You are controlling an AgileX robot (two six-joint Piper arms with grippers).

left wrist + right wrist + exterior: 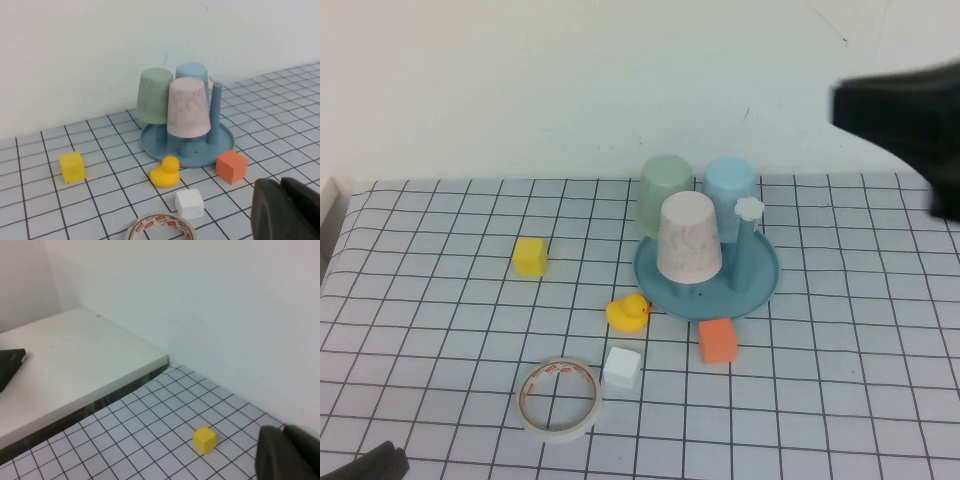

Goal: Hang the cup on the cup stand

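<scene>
The pale pink cup (pixel 688 238) sits upside down over a peg of the blue cup stand (pixel 760 285), in front of a pale green cup (pixel 665 195) and a light blue cup (pixel 730 190), both also inverted on pegs. One free peg shows its white flower knob (pixel 749 208). In the left wrist view the cup (pixel 187 106) and the stand (pixel 150 142) lie well ahead of my left gripper (pixel 285 210), which is shut and empty. My right gripper (pixel 287 455) is shut on nothing, raised high at the table's far right and away from the stand.
A yellow cube (pixel 530 256), a yellow duck (pixel 628 313), a white cube (pixel 621 367), an orange cube (pixel 717 341) and a tape roll (pixel 559 397) lie on the checked cloth around the stand. A white ledge (pixel 75 365) borders the table's left side.
</scene>
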